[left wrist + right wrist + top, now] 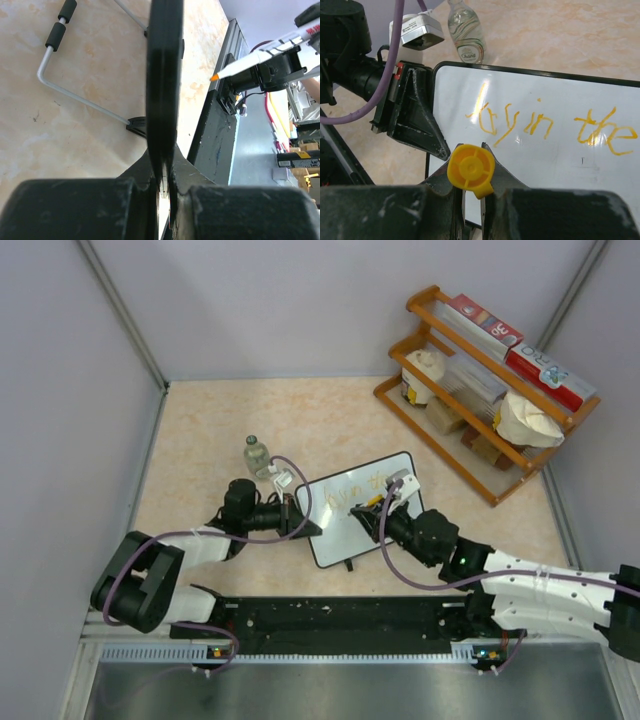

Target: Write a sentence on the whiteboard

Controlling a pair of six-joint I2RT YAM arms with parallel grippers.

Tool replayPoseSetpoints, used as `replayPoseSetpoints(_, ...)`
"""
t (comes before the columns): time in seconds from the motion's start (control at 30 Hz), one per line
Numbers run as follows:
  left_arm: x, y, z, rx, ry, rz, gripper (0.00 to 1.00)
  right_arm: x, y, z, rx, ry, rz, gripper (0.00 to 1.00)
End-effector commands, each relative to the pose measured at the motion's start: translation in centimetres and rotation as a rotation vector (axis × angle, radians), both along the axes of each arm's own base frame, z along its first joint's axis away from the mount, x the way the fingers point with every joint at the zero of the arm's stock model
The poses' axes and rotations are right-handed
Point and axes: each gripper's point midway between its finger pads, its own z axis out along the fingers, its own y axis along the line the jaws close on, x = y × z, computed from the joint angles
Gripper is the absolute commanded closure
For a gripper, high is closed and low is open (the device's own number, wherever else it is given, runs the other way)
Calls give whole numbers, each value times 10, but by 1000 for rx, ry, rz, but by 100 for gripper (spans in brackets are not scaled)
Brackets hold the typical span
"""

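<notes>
left gripper (pixel 305 527) clamps whiteboard (pixel 345 538), right gripper (pixel 473 202) marker (pixel 470 169)

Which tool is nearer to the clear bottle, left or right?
Left. The left tool grips the whiteboard at the edge nearest the bottle; the right tool, holding the marker, is over the board's opposite side.

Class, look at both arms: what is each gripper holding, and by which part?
The left gripper clamps the whiteboard by its side edge. The right gripper grips an orange marker around its barrel.
</notes>
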Motion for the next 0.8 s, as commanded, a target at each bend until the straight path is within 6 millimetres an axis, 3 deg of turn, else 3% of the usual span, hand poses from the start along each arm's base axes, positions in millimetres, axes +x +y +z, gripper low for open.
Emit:
replayPoseSetpoints(0.0,-12,4,-12,12,45,-29,100,11,-4,13,43,-55,-71,100)
replayPoseSetpoints(0.5,-12,4,-12,4,50,-32,100,13,9,-10,6,-15,-49,100)
replayPoseSetpoints(0.77,-11,5,-12,7,46,-26,100,15,11,-32,-50,32,-63,100)
